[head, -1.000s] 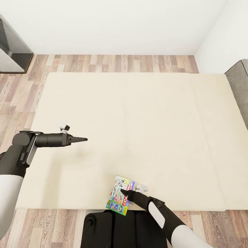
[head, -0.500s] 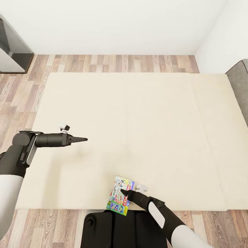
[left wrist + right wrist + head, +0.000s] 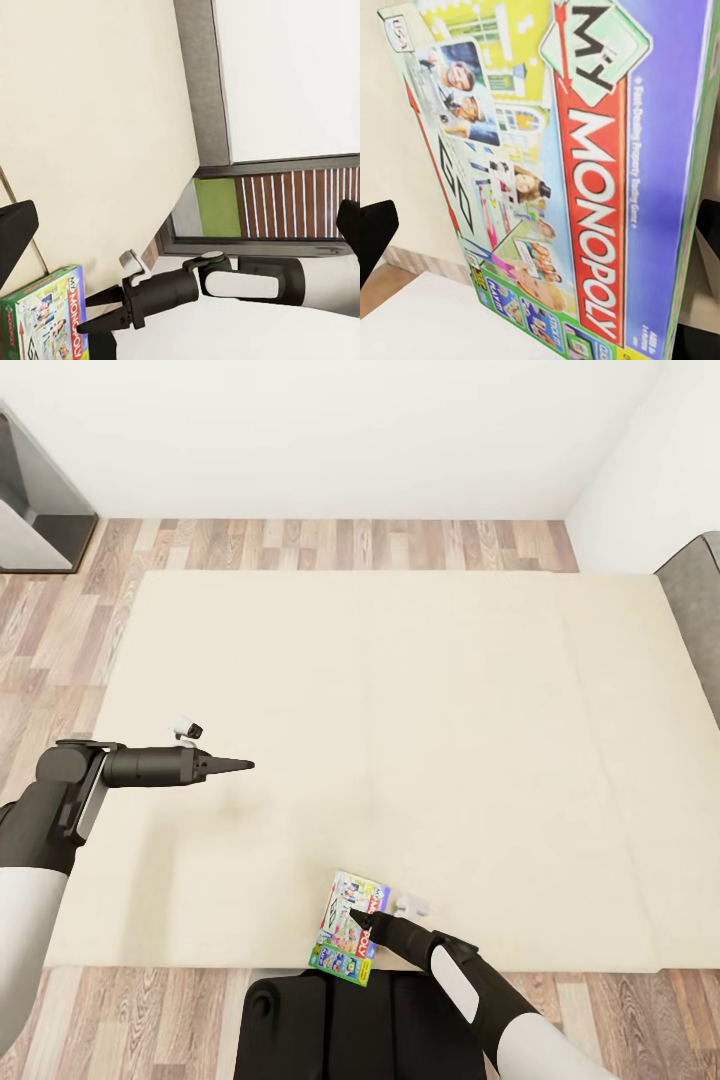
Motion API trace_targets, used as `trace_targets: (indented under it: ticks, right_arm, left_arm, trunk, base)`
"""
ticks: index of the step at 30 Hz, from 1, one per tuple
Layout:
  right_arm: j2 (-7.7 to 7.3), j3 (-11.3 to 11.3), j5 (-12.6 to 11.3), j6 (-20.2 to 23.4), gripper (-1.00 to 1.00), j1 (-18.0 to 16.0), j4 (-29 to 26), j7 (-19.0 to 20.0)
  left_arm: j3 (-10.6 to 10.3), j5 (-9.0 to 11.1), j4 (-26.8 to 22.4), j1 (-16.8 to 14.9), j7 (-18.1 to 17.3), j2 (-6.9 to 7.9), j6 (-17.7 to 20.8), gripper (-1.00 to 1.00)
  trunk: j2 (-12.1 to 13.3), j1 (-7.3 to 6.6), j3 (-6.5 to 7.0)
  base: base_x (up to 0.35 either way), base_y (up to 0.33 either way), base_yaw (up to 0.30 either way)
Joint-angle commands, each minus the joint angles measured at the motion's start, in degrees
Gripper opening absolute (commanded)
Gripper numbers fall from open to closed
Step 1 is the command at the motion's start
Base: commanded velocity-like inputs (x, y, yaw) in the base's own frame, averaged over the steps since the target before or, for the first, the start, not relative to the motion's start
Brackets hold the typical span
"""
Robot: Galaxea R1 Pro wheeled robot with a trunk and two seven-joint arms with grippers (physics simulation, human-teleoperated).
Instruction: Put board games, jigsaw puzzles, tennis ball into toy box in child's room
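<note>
With the board game [image 3: 348, 928] lying flat at the bed's [image 3: 400, 710] near edge, the right claw [image 3: 353, 913] hovers wide above it, apparently mid-pickup, needing to descend and close; the left claw [image 3: 240, 765] idles wide open.

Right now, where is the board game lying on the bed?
In the head view the board game lies flat at the bed's near edge, just ahead of the robot's base, with the right tool over it.
</note>
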Motion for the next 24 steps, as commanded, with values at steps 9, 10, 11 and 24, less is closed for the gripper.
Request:
trace_targets:
  ticks: [9,10,11,24]
  right_arm:
    - [0.02,0.1,-0.5,0.3,1.00,0.0,0.0,0.0]
    - [0.01,0.1,-0.5,0.3,1.00,0.0,0.0,0.0]
    - [0.01,0.2,-0.5,0.3,1.00,0.0,0.0,0.0]
    - [0.05,0.2,-0.5,0.2,1.00,0.0,0.0,0.0]
  left_arm:
    - [0.0,0.0,0.0,0.0,-0.2,0.03,0.6,1.00]
    - [0.0,0.0,0.0,0.0,-0.2,0.03,0.6,1.00]
    - [0.0,0.0,0.0,0.0,-0.2,0.03,0.6,1.00]
    - [0.0,0.0,0.0,0.0,-0.2,0.03,0.6,1.00]
  trunk:
    - [-0.1,0.03,-0.06]
    - [-0.1,0.03,-0.06]
    - [-0.1,0.03,-0.06]
    - [-0.1,0.03,-0.06]
  base:
    - [0.000,0.014,0.000]
    - [0.000,0.083,0.000]
    - [0.000,0.086,0.000]
    - [0.000,0.059,0.000]
